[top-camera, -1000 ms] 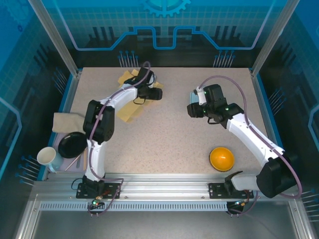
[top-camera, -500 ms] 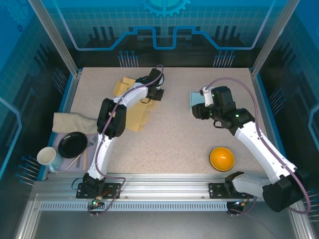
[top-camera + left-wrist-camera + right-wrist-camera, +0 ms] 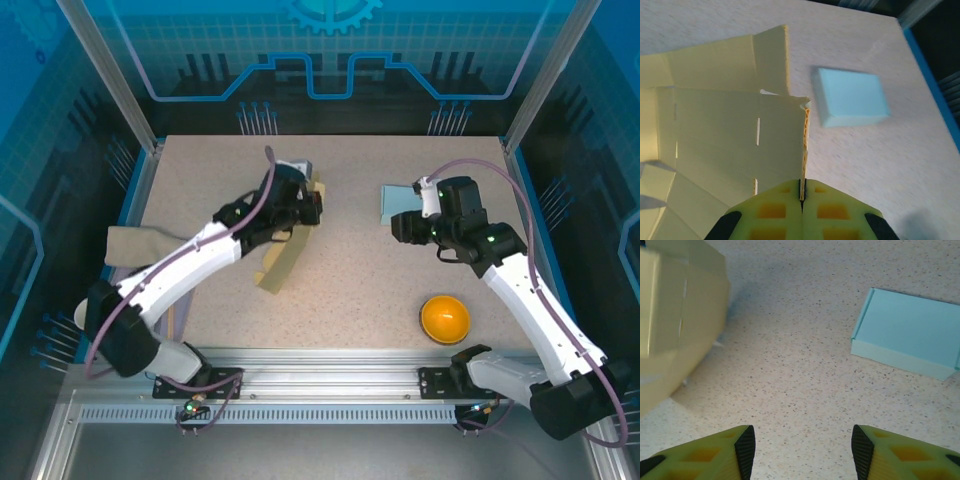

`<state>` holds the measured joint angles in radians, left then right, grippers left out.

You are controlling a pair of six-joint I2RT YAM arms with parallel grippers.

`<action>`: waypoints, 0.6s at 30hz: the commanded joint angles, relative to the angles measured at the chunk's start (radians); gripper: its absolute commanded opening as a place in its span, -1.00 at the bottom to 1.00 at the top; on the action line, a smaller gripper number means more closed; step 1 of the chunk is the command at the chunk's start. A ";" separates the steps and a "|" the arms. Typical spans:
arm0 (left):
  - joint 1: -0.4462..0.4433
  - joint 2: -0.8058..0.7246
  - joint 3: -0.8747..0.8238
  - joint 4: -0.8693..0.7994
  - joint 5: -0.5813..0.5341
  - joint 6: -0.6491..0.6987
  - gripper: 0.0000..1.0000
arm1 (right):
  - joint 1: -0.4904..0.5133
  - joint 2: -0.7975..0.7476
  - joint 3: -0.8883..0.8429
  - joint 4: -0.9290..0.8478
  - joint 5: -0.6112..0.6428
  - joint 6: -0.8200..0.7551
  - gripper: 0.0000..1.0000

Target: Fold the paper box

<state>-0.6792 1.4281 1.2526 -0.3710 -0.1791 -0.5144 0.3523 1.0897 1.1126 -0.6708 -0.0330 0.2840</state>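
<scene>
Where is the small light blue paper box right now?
Overhead, the light blue paper box lies on the table's right side, beside the open right gripper.

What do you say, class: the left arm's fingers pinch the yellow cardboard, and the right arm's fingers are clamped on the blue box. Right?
Not quite. The right arm's fingers are open and hold nothing; the blue box lies on the table apart from them, as the right wrist view shows. The left arm's fingers do pinch the yellow cardboard.

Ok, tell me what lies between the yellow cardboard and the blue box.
Only bare tabletop between yellow cardboard and blue box, per the right wrist view.
</scene>
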 commanded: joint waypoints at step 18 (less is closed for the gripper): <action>-0.218 0.155 -0.038 0.028 -0.136 -0.215 -0.08 | -0.017 0.204 0.035 0.047 -0.068 -0.132 0.13</action>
<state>-0.9192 1.6344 1.1599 -0.3351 -0.2985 -0.7570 0.3500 1.2774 1.1343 -0.6575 -0.0654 0.2237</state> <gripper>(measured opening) 0.452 0.567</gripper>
